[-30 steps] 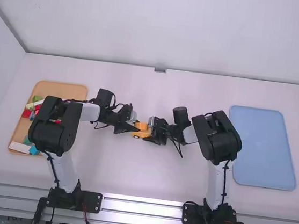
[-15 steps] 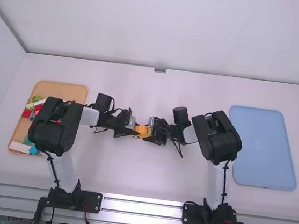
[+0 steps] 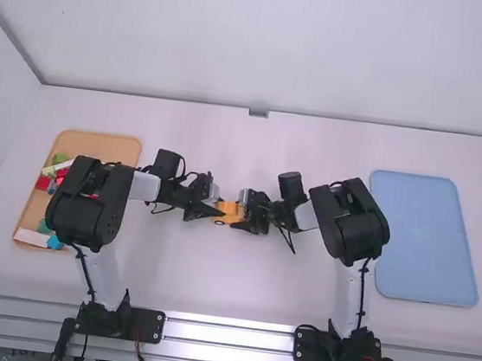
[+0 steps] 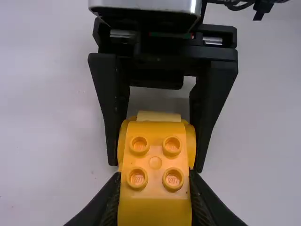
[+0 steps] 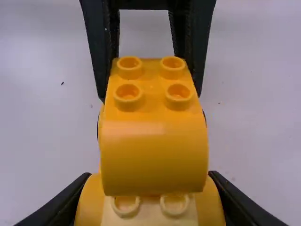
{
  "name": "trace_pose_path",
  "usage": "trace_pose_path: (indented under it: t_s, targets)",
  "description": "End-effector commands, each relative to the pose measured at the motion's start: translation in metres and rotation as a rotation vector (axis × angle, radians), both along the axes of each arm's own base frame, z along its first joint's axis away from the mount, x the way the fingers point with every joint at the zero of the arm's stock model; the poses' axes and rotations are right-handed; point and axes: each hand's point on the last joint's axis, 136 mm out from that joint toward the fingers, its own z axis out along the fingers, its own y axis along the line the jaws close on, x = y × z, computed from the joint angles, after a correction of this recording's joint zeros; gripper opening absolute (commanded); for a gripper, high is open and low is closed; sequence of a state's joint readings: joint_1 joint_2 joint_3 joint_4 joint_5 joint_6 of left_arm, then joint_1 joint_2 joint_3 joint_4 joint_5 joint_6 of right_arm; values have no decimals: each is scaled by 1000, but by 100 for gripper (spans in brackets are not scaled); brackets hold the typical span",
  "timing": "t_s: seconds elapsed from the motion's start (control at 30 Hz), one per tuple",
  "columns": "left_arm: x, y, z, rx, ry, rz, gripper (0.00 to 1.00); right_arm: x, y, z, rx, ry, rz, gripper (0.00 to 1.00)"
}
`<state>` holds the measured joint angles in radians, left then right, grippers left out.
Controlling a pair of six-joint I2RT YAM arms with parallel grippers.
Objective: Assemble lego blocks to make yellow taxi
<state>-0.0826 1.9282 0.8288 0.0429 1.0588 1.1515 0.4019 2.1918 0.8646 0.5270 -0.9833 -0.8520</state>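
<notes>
left pincer (image 3: 223, 208) shifted slightly | right pincer (image 3: 236, 212) grips yellow blocks (image 3: 229, 217)

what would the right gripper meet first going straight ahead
The yellow taxi build between its fingers; beyond that, probably the left gripper, though depth is hard to judge.

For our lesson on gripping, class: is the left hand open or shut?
Shut: the left hand has the yellow studded block between its fingers, one against each side.

pale wall (image 3: 282, 50) behind white table (image 3: 255, 287); metal rails (image 3: 226, 348) along near edge, catching bright light
</notes>
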Motion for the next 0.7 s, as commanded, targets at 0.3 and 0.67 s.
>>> trace_pose_path:
  t_s: [0.3, 0.67]
  targets:
    - [-5, -3, -11, 4, 39, 18, 2, -1, -2, -10, -34, -1, -10, 53]
    - [-9, -11, -36, 180, 35, 22, 2, -1, -2, -11, -34, 1, -10, 53]
